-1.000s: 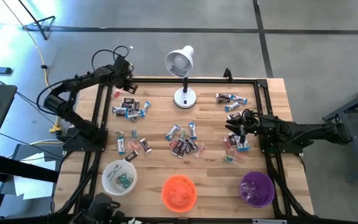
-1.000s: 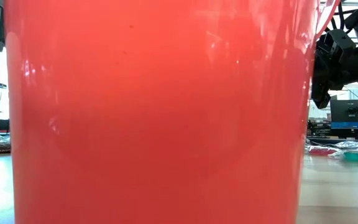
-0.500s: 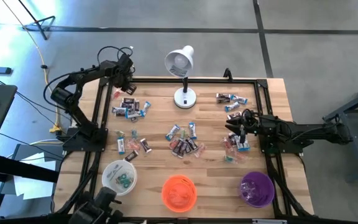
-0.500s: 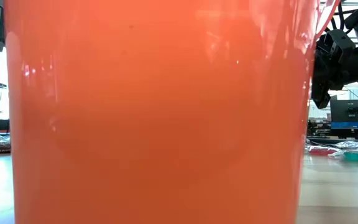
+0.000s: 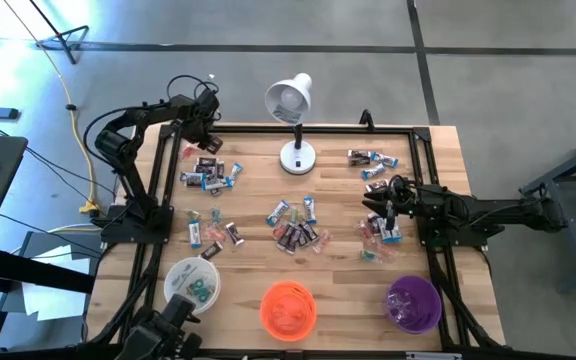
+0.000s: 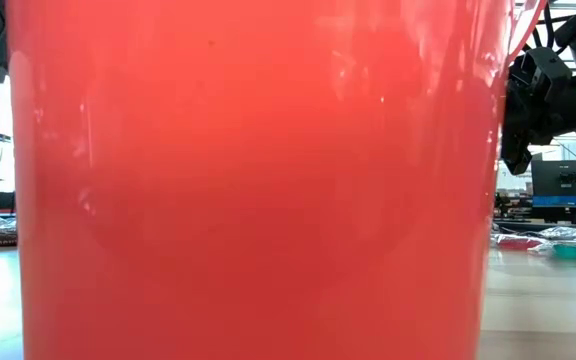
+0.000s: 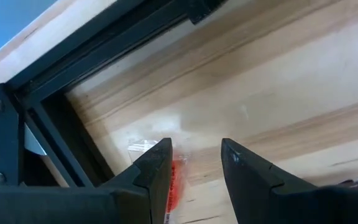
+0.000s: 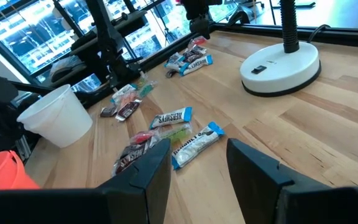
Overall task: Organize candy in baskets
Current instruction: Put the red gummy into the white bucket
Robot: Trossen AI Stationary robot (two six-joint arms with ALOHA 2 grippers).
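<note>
Beyond the desk lamp (image 5: 295,120) toward the left rear corner of the table (image 5: 438,140), your left gripper (image 5: 204,118) has swung in over the last second; the elbow has folded back and the wrist now hangs above a lone orange-red wrapped candy (image 7: 176,183) by the frame rail. Its fingers stand apart with nothing between them, and that candy shows just past the fingertips, lying roughly along the line of the fingers as far as the partial view allows. You are lining up a pick there, I judge, not yet closing.

On the other side of the lamp, your right gripper (image 5: 388,208) has not shifted; its fingers are likewise parted and empty, hovering beside the loose candy (image 5: 296,228) to the right of the lamp. The blue bar (image 8: 196,144) nearest it lies flat, long axis slanting away from the fingers toward the lamp base.

Well in front of the lamp sit the white basket (image 5: 190,284), orange basket (image 5: 288,309) and purple basket (image 5: 413,303). Most candy is still scattered, so sorting looks early.
</note>
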